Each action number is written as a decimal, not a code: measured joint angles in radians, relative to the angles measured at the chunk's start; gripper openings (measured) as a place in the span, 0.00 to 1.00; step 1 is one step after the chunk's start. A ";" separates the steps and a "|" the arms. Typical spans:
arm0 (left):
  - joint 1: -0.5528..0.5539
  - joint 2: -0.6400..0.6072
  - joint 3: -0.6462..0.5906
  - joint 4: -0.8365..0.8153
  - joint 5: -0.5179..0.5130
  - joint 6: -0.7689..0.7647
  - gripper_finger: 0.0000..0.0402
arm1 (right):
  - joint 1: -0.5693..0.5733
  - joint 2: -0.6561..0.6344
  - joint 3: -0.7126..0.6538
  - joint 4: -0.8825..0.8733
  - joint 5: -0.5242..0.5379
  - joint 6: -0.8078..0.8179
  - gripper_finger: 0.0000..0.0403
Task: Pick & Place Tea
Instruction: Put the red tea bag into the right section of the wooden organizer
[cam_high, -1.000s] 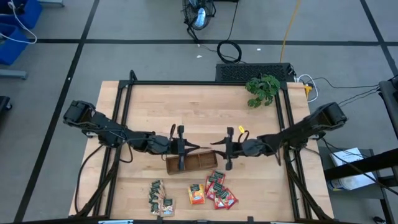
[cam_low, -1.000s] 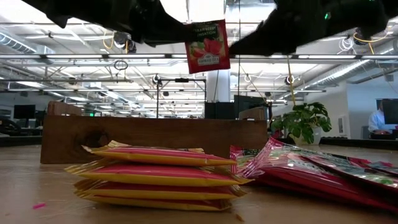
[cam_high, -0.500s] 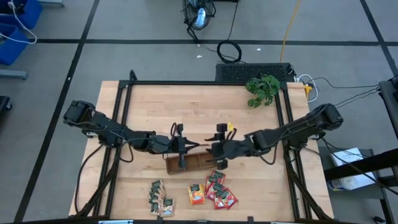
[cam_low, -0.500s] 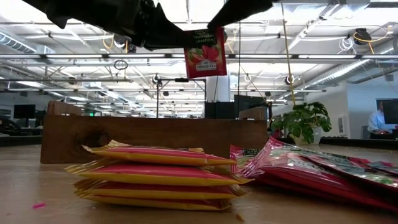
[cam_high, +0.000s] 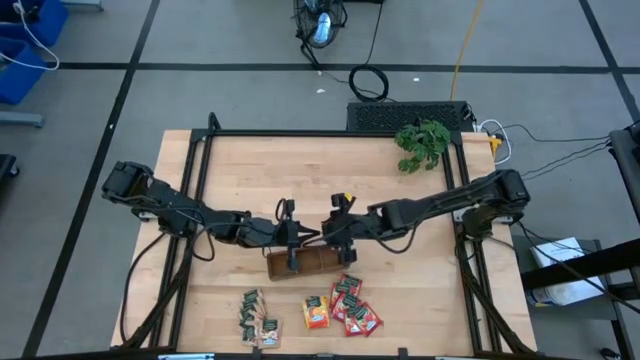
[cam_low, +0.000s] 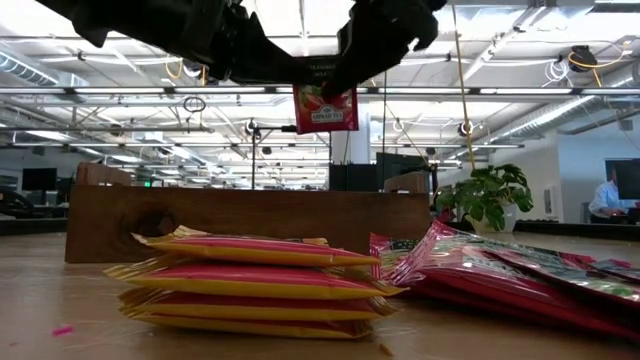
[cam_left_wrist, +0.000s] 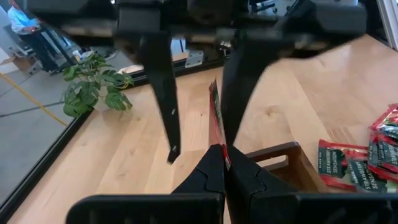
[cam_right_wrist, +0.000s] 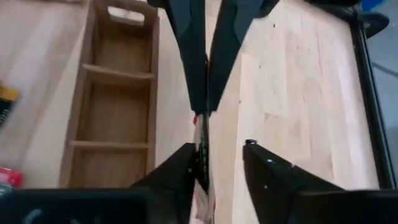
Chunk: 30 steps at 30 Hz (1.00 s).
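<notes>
Above the long brown tray (cam_high: 306, 262), near the middle of the counter (cam_high: 300, 170), the two pincers meet nose to nose. The left pincer (cam_left_wrist: 222, 163) is closed on a red tea sachet (cam_low: 325, 107), pinching it by one edge so that it hangs upright in the air, well clear of the counter, its strawberry print showing in the low view. The right pincer (cam_right_wrist: 217, 155) stands with its fingers spread, one on either side of the same sachet, not yet clamped on it. On the counter's near part, between the tray and the front edge, lie the other sachets: a stack of orange ones (cam_low: 255, 280), a heap of red ones (cam_high: 355, 308) just beside it, and a cluster of dark green ones (cam_high: 256, 318) farther to the left. A leafy green plant (cam_high: 422, 142) sits at the far right corner of the counter.
</notes>
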 joint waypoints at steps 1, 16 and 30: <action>0.000 0.000 0.000 -0.002 0.000 0.000 0.00 | 0.001 -0.006 0.000 0.006 -0.001 -0.002 0.24; 0.000 0.001 0.005 0.000 0.057 0.017 0.03 | 0.001 -0.016 0.001 -0.001 -0.155 0.015 0.00; -0.116 -0.096 0.008 -0.181 -0.036 0.000 0.46 | 0.010 -0.025 -0.028 -0.020 -0.240 0.092 0.00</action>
